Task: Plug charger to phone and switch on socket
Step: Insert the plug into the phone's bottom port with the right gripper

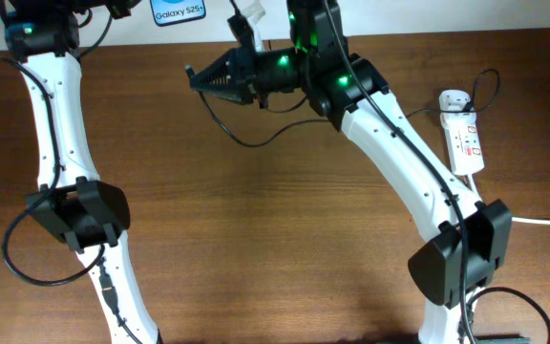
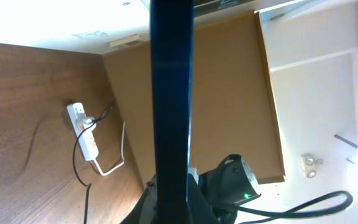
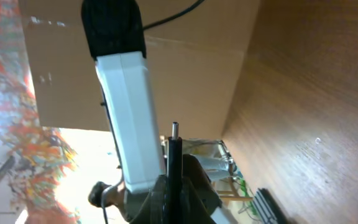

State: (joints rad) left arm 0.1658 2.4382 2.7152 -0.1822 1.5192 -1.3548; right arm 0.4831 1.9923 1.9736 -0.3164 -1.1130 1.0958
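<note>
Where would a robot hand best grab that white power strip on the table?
Probably across the long sides of the power strip, near its middle, coming straight down from above. It lies flat and narrow, with the white adapter filling one end.

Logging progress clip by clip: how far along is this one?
Done: the left claw holds the phone, and the right claw grips the charger near its plug. In hand: the plug tip shows bare, not yet in the phone. Left: plugging in, then switching on the socket, which neither claw is near.
</note>
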